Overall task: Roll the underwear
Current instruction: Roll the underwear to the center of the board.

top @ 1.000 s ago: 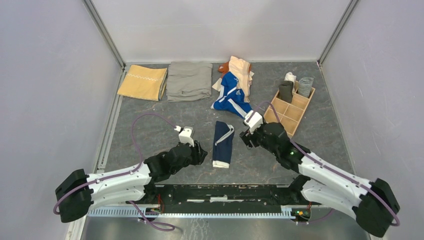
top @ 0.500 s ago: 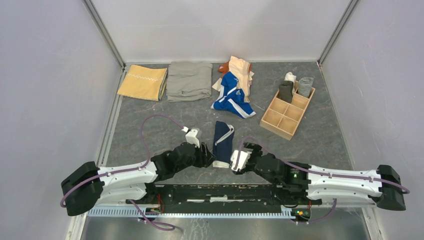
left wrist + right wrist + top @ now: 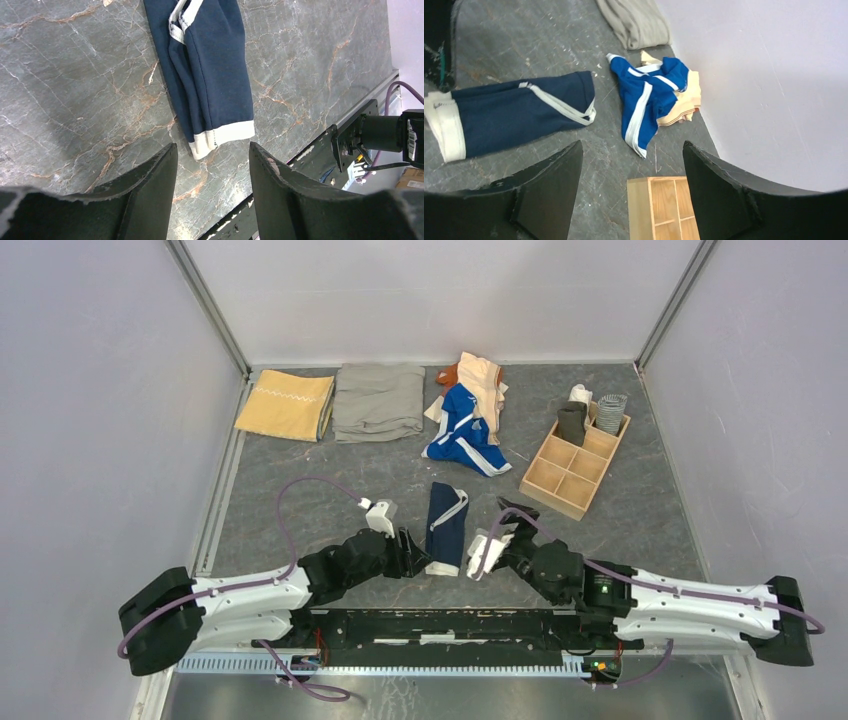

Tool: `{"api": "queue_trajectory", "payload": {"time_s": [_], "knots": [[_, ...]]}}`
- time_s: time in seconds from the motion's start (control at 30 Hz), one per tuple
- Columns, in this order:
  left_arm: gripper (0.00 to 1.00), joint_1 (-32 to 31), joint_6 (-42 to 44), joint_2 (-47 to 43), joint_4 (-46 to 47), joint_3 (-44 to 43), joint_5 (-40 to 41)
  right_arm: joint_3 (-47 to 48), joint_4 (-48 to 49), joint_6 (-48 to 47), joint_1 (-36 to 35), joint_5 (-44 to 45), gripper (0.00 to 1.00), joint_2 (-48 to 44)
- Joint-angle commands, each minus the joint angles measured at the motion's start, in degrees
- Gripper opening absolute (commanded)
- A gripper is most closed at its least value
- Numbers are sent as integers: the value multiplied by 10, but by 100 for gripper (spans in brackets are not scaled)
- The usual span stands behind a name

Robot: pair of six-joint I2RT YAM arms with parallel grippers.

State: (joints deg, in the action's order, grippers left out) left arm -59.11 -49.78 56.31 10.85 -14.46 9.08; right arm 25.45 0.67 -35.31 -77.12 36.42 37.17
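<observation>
Folded into a strip, the navy briefs (image 3: 215,75) lie flat and unrolled on the tabletop (image 3: 330,490). The left pincer (image 3: 212,147) and right pincer (image 3: 630,150) flank them, both open and empty.

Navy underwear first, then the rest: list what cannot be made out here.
- Navy underwear: left wrist view, far end cut off by the top edge.
- Wooden organizer: right wrist view, only one corner shows; bottom edge cuts the rest.
- Peach piece: right wrist view, partly covered by the bright blue underwear.
- Rolls in the organizer: top view, too small to identify.
</observation>
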Motion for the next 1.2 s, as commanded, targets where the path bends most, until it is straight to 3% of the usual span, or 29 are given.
{"api": "queue_trajectory", "payload": {"time_s": [0.0,0.17,0.27,0.53,0.97,1.17], "knots": [[61,2,-20,-3,1,-4,11,25,-32,-23,-13,-29,78,71],[62,1,-17,8,-7,-10,12,-77,105,-145,-109,12,79,118],[63,2,-16,19,-7,-15,11,-111,150,-150,-110,-51,81,106],[62,2,-15,80,23,-27,-14,-144,153,-148,-107,-153,84,137],[62,1,-18,79,31,-37,-3,-159,172,-155,-48,-206,84,183],[60,2,-7,129,22,-62,-17,-144,161,-157,-33,-224,83,192]]}}
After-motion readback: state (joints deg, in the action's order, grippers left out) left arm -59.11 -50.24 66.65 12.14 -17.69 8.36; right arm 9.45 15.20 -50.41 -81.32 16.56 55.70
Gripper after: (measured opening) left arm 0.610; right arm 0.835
